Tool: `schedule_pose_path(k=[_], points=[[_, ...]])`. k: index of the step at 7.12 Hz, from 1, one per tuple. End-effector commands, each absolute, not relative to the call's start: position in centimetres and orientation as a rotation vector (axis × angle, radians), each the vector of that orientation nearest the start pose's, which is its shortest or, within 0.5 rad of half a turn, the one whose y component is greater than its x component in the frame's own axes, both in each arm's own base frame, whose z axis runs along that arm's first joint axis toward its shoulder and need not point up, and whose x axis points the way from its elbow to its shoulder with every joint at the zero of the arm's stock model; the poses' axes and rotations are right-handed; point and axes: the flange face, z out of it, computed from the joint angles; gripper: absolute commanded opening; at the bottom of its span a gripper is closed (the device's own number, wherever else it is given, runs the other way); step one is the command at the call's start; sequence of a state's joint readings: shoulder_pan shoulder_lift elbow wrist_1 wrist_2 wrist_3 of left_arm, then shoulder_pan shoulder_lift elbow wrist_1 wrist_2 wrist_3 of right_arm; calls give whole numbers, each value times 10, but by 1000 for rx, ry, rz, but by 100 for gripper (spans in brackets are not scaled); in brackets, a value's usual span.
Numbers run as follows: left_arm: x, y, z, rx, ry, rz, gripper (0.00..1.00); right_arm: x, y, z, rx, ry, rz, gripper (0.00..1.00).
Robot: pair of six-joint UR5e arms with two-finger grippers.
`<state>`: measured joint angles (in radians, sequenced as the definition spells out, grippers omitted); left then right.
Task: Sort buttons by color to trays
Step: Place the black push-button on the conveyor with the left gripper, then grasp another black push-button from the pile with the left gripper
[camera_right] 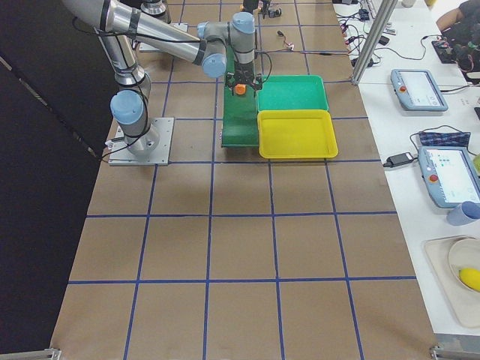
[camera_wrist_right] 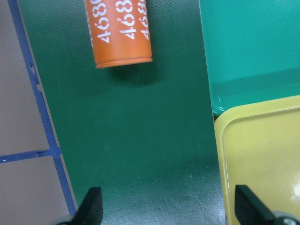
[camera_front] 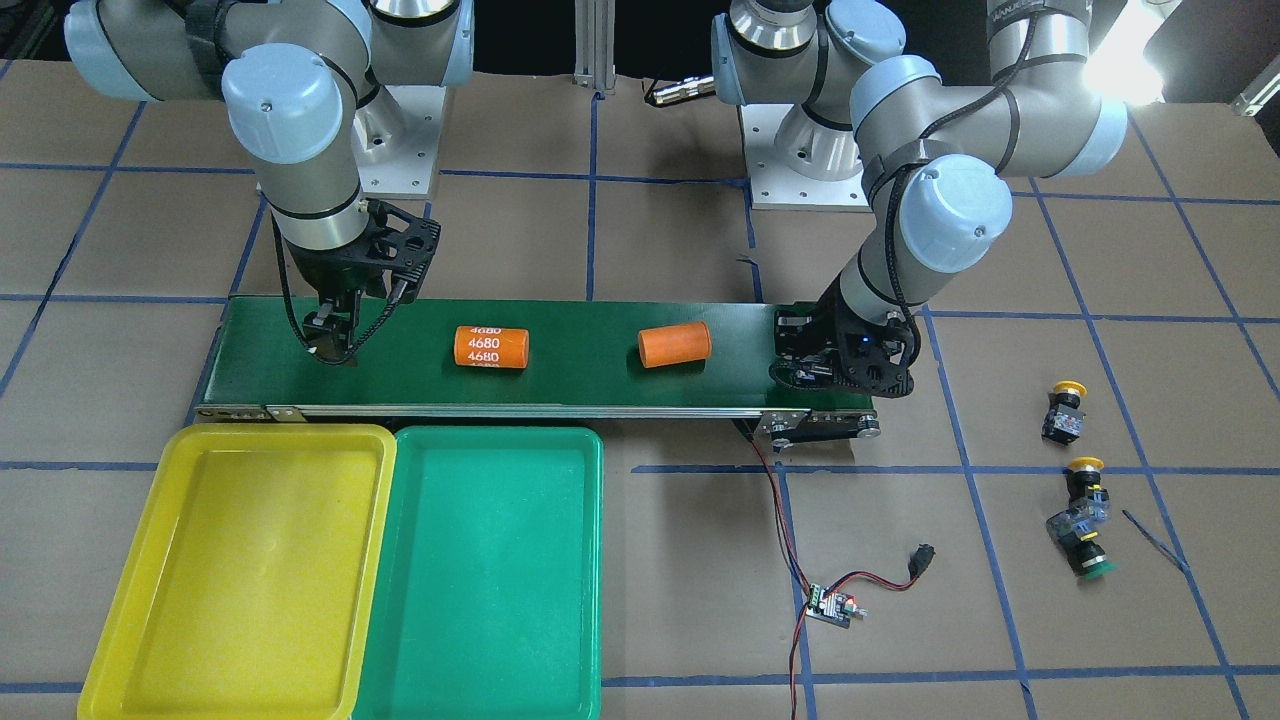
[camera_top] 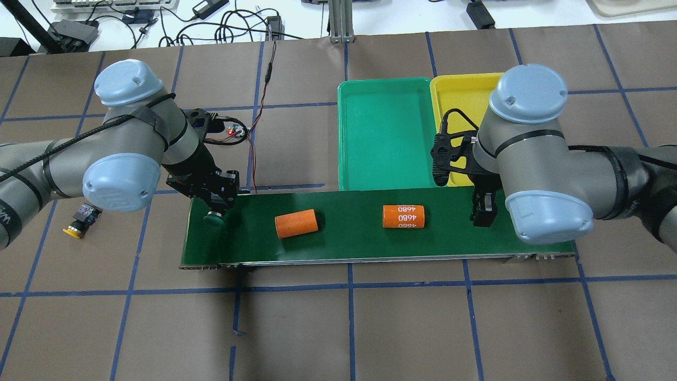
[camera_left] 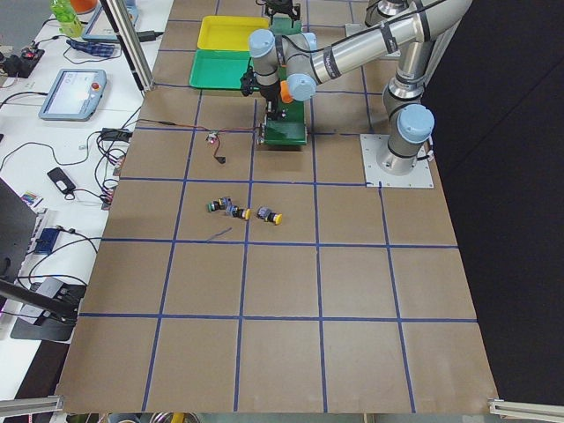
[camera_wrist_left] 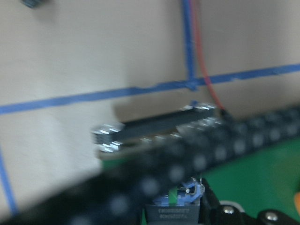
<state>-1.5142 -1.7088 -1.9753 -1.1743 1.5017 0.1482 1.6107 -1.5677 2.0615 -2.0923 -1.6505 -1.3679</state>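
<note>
Reading the overhead view with the robot at six o'clock, the conveyor belt (camera_top: 349,243) lies nearest me, running nine to three. At its nine o'clock end the left fingers (camera_top: 217,203) are down over a green button (camera_top: 214,218). The blurred wrist view shows its dark body between them, so I judge they are closed on it, but I cannot tell whether the cap touches the belt. At the three o'clock end the right fingers (camera_wrist_right: 91,211) hang spread wide, holding nothing. Two orange cylinders (camera_top: 296,223) lie on the belt between the arms. Off at nine o'clock on the worktop (camera_top: 402,328) sit two yellow buttons (camera_front: 1064,412) and a second green button (camera_front: 1086,555). Farther out, at twelve to one o'clock, the green tray (camera_top: 383,82) and yellow tray (camera_top: 465,77) sit edge to edge, neither holding a button. My worry is the release: the button is close to the belt's end, and if it is let go tilted its round cap could roll it off. The cylinders also lie between it and the right fingers, which could take one by mistake.
</note>
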Motion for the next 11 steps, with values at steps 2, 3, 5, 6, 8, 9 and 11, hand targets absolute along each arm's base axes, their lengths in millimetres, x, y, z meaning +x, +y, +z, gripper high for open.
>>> schedule_pose_path(k=[2, 3, 5, 6, 8, 9, 11], points=[[-127, -488, 251, 91, 3217, 180, 92, 143, -443, 304, -2081, 2456, 48, 100], [-133, -481, 269, 118, 3209, 145, 100, 143, -443, 304, -2081, 2456, 48, 100], [-116, -496, 291, 66, 3208, 106, 100, 143, -443, 304, -2083, 2455, 48, 100], [-83, -524, 304, 19, 3194, 123, 100, 143, -443, 304, -2081, 2456, 48, 100], [25, -581, 298, 60, 3168, 96, 100, 143, -443, 304, -2081, 2456, 48, 100], [59, -611, 299, 58, 3163, 60, 100, 143, -443, 304, -2081, 2456, 48, 100], [149, -648, 289, 109, 3171, 13, 100, 143, -445, 307, -2086, 2459, 37, 100]])
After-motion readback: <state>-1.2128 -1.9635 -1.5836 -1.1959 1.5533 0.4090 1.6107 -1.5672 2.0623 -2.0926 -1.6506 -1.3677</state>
